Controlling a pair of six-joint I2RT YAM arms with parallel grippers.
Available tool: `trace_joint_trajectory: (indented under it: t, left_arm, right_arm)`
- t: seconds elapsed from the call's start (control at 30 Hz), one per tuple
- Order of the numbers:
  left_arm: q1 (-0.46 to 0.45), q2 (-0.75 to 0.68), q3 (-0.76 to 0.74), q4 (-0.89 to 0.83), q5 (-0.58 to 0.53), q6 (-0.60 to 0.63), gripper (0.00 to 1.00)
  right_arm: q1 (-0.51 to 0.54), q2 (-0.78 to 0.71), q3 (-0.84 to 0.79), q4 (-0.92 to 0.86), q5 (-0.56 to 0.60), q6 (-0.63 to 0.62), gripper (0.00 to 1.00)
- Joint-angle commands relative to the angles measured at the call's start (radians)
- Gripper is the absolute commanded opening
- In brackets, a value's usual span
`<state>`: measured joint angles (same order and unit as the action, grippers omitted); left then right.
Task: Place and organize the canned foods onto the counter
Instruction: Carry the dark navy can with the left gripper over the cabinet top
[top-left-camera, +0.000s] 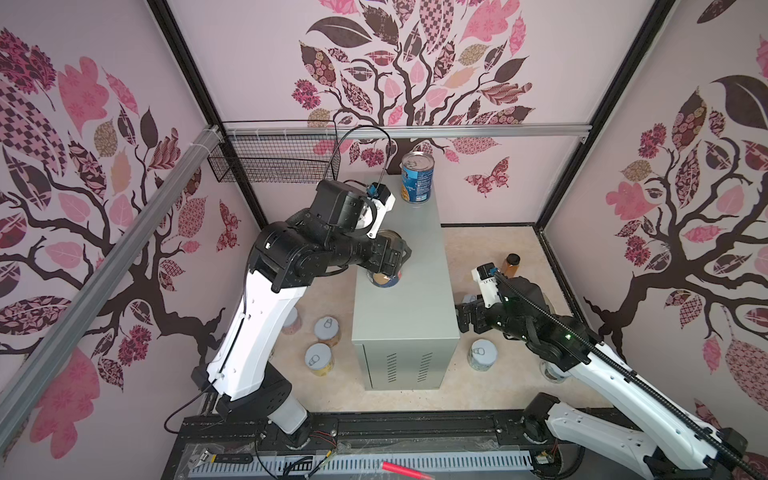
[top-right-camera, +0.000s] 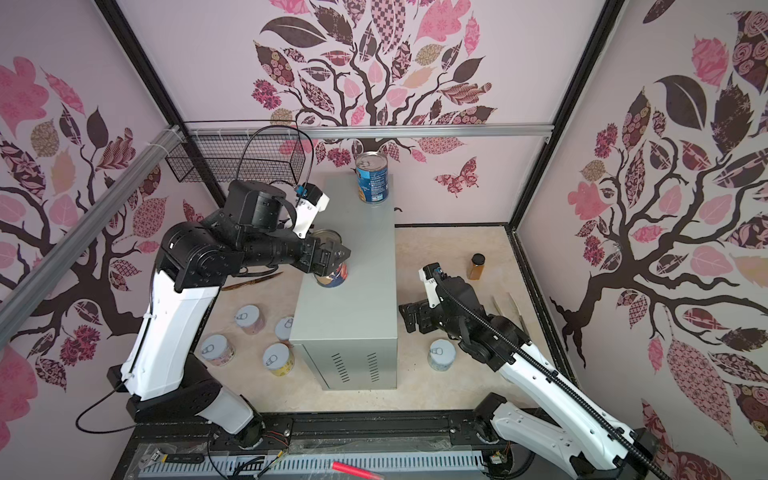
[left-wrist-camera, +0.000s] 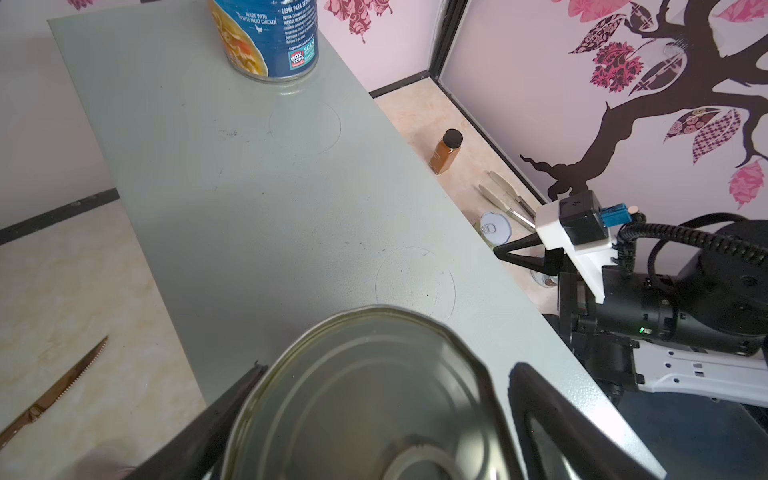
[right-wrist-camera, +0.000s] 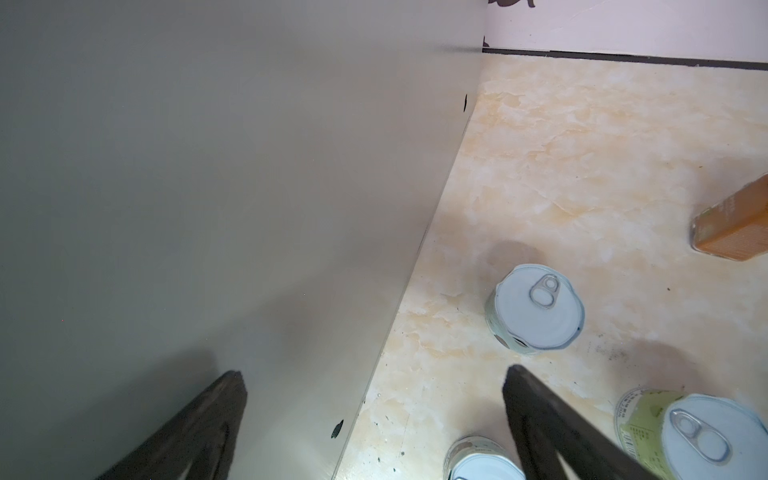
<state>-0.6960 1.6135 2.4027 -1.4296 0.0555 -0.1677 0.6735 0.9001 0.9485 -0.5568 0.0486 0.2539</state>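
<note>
The counter (top-left-camera: 407, 324) (top-right-camera: 353, 316) is a tall grey metal box in mid-floor. One tall blue-labelled can (top-left-camera: 417, 176) (left-wrist-camera: 266, 37) stands at its far end. A second tall can (top-right-camera: 332, 276) (left-wrist-camera: 361, 395) stands upright near the counter's left edge, between the jaws of my left gripper (top-left-camera: 392, 257) (left-wrist-camera: 388, 370). Those jaws are open, and one finger shows a clear gap to the can. My right gripper (top-left-camera: 463, 318) (right-wrist-camera: 374, 374) hangs open and empty beside the counter's right wall, above the floor. Short white-lidded cans (right-wrist-camera: 536, 309) (right-wrist-camera: 706, 436) stand close to it.
Several short cans (top-right-camera: 248, 319) (top-right-camera: 277, 359) stand on the floor left of the counter, and several (top-right-camera: 441, 354) on the right. An amber jar (top-left-camera: 511, 266) stands at the right, with metal tongs (left-wrist-camera: 505, 199) near it. A knife (left-wrist-camera: 54, 395) lies on the left. A wire basket (top-left-camera: 274, 158) hangs at the back.
</note>
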Motion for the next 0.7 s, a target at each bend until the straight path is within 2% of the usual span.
trace_joint_trajectory:
  t: [0.0, 0.07, 0.2, 0.33, 0.5, 0.67]
  left_arm:
    - [-0.007, 0.009, 0.034, 0.034, -0.042, 0.017, 0.94]
    - [-0.007, -0.028, -0.008, 0.081, -0.044, 0.018, 0.97]
    - [-0.007, -0.185, -0.232, 0.265, -0.032, 0.016, 0.98]
    - [-0.007, -0.259, -0.369, 0.321, -0.048, 0.001, 0.98]
    - [-0.007, -0.393, -0.635, 0.484, -0.043, -0.019, 0.98]
    - [-0.007, -0.495, -0.827, 0.612, -0.042, -0.031, 0.98]
  right_arm:
    - [0.008, 0.000, 0.009, 0.000, 0.013, -0.017, 1.00]
    - [0.008, -0.007, 0.007, 0.002, 0.014, -0.019, 1.00]
    - [0.008, -0.018, -0.002, 0.006, 0.014, -0.020, 1.00]
    - [0.008, -0.022, -0.002, 0.007, 0.008, -0.020, 1.00]
    - [0.008, -0.029, -0.013, 0.017, 0.007, -0.019, 1.00]
    - [0.008, -0.031, -0.030, 0.029, 0.002, -0.011, 1.00]
